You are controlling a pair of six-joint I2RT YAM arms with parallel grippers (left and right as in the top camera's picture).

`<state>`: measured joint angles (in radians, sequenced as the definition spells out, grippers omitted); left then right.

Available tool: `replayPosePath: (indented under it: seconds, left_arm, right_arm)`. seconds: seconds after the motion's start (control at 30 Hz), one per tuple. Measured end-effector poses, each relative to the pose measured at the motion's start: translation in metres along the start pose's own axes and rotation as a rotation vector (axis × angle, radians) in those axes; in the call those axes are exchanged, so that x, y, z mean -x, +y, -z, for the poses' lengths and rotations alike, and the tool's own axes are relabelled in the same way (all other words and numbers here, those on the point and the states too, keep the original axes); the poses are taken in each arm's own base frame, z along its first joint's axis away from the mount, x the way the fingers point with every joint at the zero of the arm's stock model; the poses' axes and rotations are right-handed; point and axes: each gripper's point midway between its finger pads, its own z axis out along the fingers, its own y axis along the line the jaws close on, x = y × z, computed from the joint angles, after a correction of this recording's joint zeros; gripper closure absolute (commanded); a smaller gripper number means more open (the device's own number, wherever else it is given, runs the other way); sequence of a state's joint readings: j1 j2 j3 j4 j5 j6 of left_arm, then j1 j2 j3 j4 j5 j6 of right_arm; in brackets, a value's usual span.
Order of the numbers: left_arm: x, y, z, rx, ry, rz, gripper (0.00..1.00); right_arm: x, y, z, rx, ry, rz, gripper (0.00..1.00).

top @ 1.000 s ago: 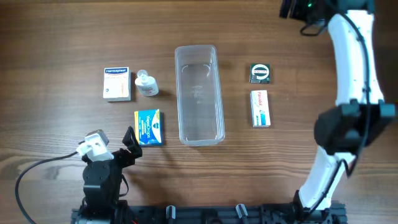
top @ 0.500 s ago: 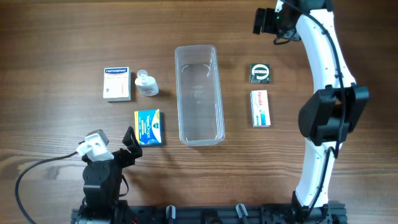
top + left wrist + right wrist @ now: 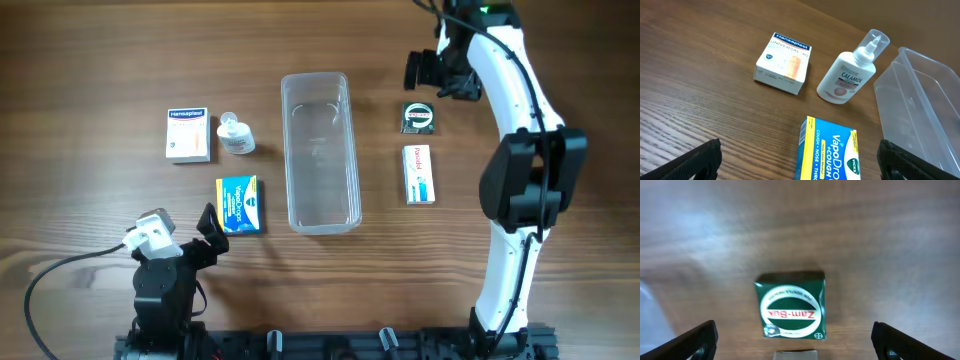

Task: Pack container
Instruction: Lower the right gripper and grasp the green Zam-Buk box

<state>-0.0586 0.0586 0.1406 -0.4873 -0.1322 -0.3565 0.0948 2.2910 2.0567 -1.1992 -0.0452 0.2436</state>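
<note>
The container (image 3: pixel 320 77) is a long clear tub, empty, in the middle of the table; its corner shows in the left wrist view (image 3: pixel 920 95). My right gripper (image 3: pixel 441 76) is open and hovers just behind a green Zam-Buk box (image 3: pixel 418 117). In the right wrist view the box (image 3: pixel 791 311) lies between and ahead of the open fingers (image 3: pixel 795 345). My left gripper (image 3: pixel 211 228) is open and empty near the front left, with a blue VapoDrops box (image 3: pixel 239 204) just ahead of it (image 3: pixel 830 152).
A white Hansaplast box (image 3: pixel 188 134) (image 3: pixel 783 62) and a Calamol bottle (image 3: pixel 236 134) (image 3: pixel 850 75) lie left of the tub. A white box (image 3: pixel 419 174) lies right of it, in front of the green box. A cable trails at the front left.
My right arm has swung from the back right corner leftward and forward, and now sits just behind the green box. The left arm and all objects have not moved.
</note>
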Motion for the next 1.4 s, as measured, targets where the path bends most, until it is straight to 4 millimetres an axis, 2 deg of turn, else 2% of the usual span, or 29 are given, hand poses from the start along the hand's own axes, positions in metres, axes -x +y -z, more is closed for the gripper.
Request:
replayPosePath:
  seconds: [0.17,0.47,0.67,0.83,1.0,1.17,1.4]
  left_arm:
    - [0.0,0.0,0.0,0.0,0.0,0.0,0.0]
    - [0.0,0.0,0.0,0.0,0.0,0.0,0.0]
    - [0.0,0.0,0.0,0.0,0.0,0.0,0.0]
    - [0.0,0.0,0.0,0.0,0.0,0.0,0.0]
    - [0.0,0.0,0.0,0.0,0.0,0.0,0.0]
    - [0.0,0.0,0.0,0.0,0.0,0.0,0.0]
    - [0.0,0.0,0.0,0.0,0.0,0.0,0.0]
  right_arm:
    - [-0.018,-0.005,-0.017,-0.016,0.063,-0.021,0.0]
    - [-0.023,0.004,-0.028,-0.018,0.078,-0.003,0.01]
    - [-0.034,0.008,-0.053,-0.034,0.135,0.0,0.01]
    - [-0.031,0.009,-0.054,-0.032,0.123,-0.008,0.03]
    - [-0.033,0.008,-0.059,-0.036,0.135,-0.012,0.12]
    - [-0.036,0.006,-0.067,-0.047,0.154,-0.014,0.3]
    - [-0.035,0.004,-0.067,-0.057,0.151,-0.016,0.38]
